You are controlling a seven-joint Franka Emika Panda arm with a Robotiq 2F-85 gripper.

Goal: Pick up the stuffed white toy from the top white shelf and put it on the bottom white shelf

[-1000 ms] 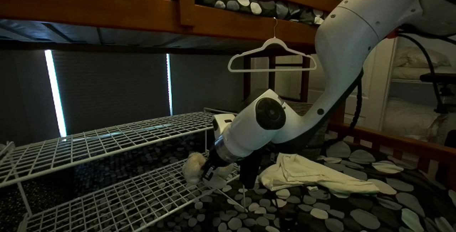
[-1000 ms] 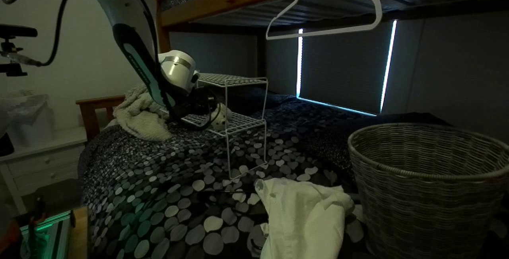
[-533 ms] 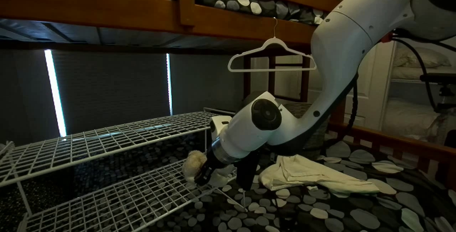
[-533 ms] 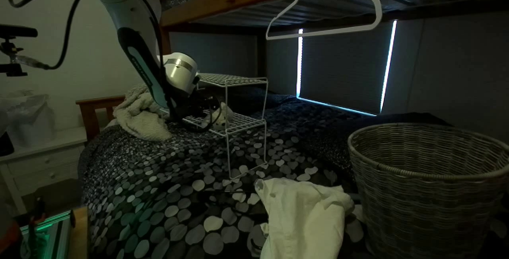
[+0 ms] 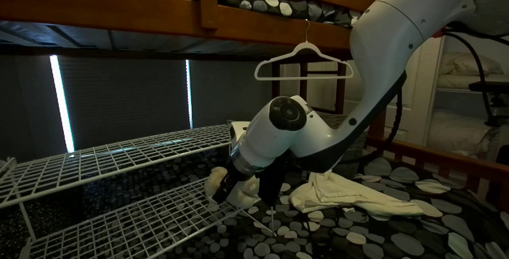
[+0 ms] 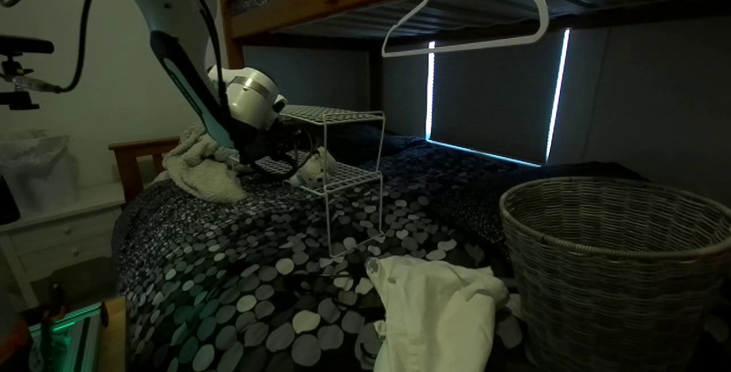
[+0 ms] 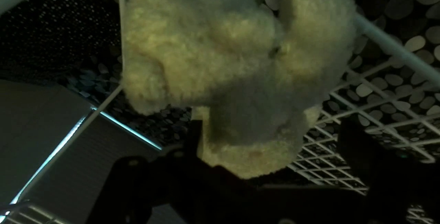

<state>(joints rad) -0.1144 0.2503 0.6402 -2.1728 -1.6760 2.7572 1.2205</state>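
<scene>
Clearly, we have the gripper (image 7: 274,132) around the stuffed white toy (image 7: 202,52) without a squeeze: in the wrist view its dark fingers (image 7: 194,138) stand wide apart, with pale fur between them. The finger at the right of that view is clear of the fur, shelf wires showing in the gap; the one at the left is right beside it, and we cannot tell whether it touches.

In both exterior views we find the toy on the bottom white shelf (image 5: 131,221), at one end of the wire grid, near a corner. In an exterior view, fur shows on either side of the gripper; its face has a few dark spots, too small for us to name.

Above runs the top white shelf (image 5: 131,151), and the white arm (image 5: 383,60) slants down past its end to reach the lower level. We see the rack's thin legs standing on a dark bedspread (image 6: 245,283) dotted with grey and white rounds.

Farther out, a pale cloth (image 5: 346,195) lies rumpled on the bed, with a fleecy blanket (image 6: 203,166) and a wicker basket (image 6: 617,303) well apart from it. A white hanger (image 5: 304,78) hangs at the wooden rail (image 5: 119,10) of the upper bunk, and behind it all a dark blind (image 5: 123,104) lets in bright strips of light along its edges.
</scene>
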